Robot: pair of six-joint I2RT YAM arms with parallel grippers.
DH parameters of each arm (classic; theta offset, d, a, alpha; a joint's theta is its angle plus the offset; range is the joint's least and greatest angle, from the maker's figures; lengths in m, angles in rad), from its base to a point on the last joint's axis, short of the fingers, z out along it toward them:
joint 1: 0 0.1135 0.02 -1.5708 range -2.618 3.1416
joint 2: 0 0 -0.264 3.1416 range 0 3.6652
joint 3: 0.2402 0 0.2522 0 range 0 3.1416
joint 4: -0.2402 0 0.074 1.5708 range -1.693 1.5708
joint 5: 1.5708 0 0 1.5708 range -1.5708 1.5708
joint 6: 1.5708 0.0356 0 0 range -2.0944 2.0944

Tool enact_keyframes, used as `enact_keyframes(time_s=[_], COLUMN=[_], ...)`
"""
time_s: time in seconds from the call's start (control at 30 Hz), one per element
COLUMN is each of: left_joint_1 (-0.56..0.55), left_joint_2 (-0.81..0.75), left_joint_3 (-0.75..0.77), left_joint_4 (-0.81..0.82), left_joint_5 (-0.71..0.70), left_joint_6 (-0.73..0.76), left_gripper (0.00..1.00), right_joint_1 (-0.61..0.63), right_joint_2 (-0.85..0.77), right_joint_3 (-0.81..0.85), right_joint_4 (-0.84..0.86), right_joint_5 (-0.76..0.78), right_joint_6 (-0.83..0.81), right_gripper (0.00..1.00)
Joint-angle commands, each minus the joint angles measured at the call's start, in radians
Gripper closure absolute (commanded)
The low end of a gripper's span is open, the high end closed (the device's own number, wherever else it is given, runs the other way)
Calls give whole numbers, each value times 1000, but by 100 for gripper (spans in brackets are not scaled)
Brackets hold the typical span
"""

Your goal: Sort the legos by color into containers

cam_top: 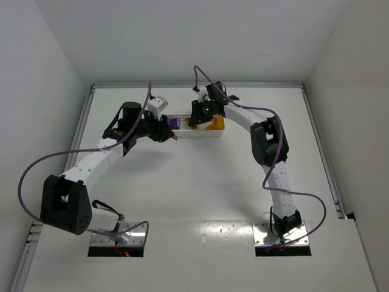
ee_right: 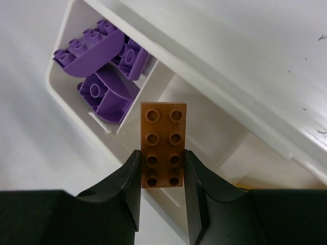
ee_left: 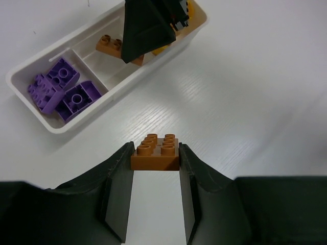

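Observation:
The white tray (cam_top: 182, 135) lies at the table's far middle, with purple legos (cam_top: 174, 123) in its left compartment and an orange-yellow one (cam_top: 214, 126) in its right. My left gripper (ee_left: 155, 155) is shut on a small brown brick (ee_left: 155, 151), held above the bare table just in front of the tray (ee_left: 102, 109). My right gripper (ee_right: 163, 168) is shut on a long brown brick (ee_right: 163, 138), which hangs over the middle compartment beside the purple legos (ee_right: 97, 46). In the left wrist view that long brick (ee_left: 110, 43) shows under the right gripper's dark fingers (ee_left: 145, 25).
White walls close in the table on three sides. Both arms reach in toward the tray from left and right, and their purple cables (cam_top: 36, 164) loop beside them. Metal rails (cam_top: 322, 152) run along the table's side edges.

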Motion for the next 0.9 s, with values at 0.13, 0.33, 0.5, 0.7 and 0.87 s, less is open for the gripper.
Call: enact_keyframes(time_s=[0.13, 0.33, 0.5, 0.7, 0.87], left_joint_1=[10, 10, 10, 10, -10], left_joint_2=[30, 73, 151, 329, 452], left_joint_3=[38, 56, 119, 239, 314], left_joint_4=[19, 66, 103, 139, 160], left_joint_5=[27, 27, 15, 6, 4], left_joint_6=[-14, -34, -65, -126, -151], left_gripper=[92, 92, 92, 92, 85], right_joint_1=[26, 26, 15, -66, -144], right_joint_2=[12, -80, -238, -445, -566], right_joint_3=[72, 43, -42, -202, -338], right_joint_4=[0, -11, 9, 9, 29], right_joint_5=[70, 81, 108, 214, 205], right_joint_6=[-16, 3, 12, -48, -59], right_gripper=[38, 24, 23, 23, 23])
